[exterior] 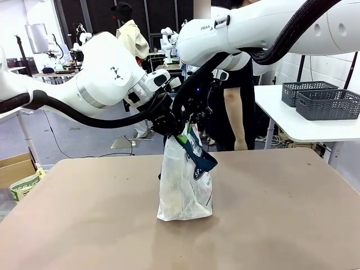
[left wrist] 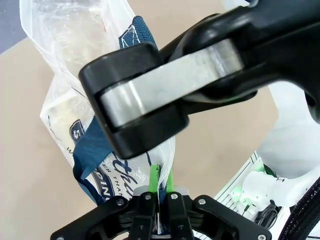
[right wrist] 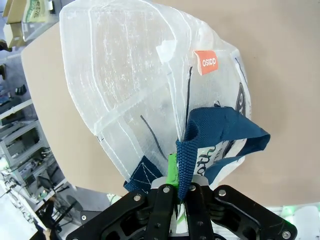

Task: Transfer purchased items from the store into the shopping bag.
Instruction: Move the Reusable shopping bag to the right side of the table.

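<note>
Front view: the bag [exterior: 185,188] stands on the table [exterior: 281,225] near its middle, base down, top drawn up to where my left gripper [exterior: 167,125] and right gripper [exterior: 194,116] meet. They crowd each other there. If I pull them apart unevenly, I judge the bag could tip or drag; if I don't part them, the mouth stays pinched and nothing goes in. Through the plastic I see pale shapes low down, but I cannot tell whether they are goods or folds. Two grey baskets [exterior: 323,101] sit on the side table at my right; what they hold is hidden.

Left wrist view: my left pads [left wrist: 154,176] are closed on a thin fold of the bag's film together with the blue strap [left wrist: 92,145]. That film is slippery and thin, so it may slide out or tear under a hard pull. My other gripper's finger looms just above, a likely knock.

Right wrist view: my right jaws are closed on the strap and the rim together. The bag hangs away below, its interior unclear.
</note>
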You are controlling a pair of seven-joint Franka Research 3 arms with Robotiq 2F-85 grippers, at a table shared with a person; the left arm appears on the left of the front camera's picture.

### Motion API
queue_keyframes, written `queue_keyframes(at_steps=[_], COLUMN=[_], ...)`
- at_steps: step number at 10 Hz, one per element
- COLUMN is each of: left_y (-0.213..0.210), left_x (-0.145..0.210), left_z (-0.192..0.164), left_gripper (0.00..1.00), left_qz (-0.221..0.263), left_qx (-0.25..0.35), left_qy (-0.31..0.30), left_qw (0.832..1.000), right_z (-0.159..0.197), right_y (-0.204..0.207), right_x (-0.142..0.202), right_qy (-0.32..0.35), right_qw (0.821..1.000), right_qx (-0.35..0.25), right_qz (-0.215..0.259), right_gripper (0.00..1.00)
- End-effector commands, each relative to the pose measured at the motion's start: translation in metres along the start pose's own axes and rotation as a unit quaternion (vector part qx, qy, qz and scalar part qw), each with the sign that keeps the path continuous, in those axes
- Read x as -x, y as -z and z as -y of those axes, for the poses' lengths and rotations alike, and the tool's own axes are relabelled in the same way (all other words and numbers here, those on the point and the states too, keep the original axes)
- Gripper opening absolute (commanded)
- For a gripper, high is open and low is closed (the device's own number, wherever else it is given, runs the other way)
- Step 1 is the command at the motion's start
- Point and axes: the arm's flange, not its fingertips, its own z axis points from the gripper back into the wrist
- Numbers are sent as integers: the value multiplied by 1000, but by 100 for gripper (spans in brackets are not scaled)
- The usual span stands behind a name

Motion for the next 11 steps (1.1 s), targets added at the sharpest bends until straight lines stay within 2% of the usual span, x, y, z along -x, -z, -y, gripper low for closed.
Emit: queue_keyframes(at_steps=[1,5,6,11], left_y=[-4,-3,0,0], left_x=[5,4,0,0], left_z=[4,7,0,0], left_gripper=[0,0,0,0], left_qz=[5,6,0,0], left_qx=[-13,-27,-4,-4], left_qy=[-5,-1,3,3], left_qw=[1000,1000,1000,1000], right_z=[-2,-1,0,3], right_y=[1,2,0,-1], right_x=[-2,-1,0,2], right_qy=[11,-1,0,5], right_qw=[1000,1000,1000,1000], right_qx=[-10,0,0,-5], right_qz=[3,1,0,-1], right_gripper=[0,0,0,0])
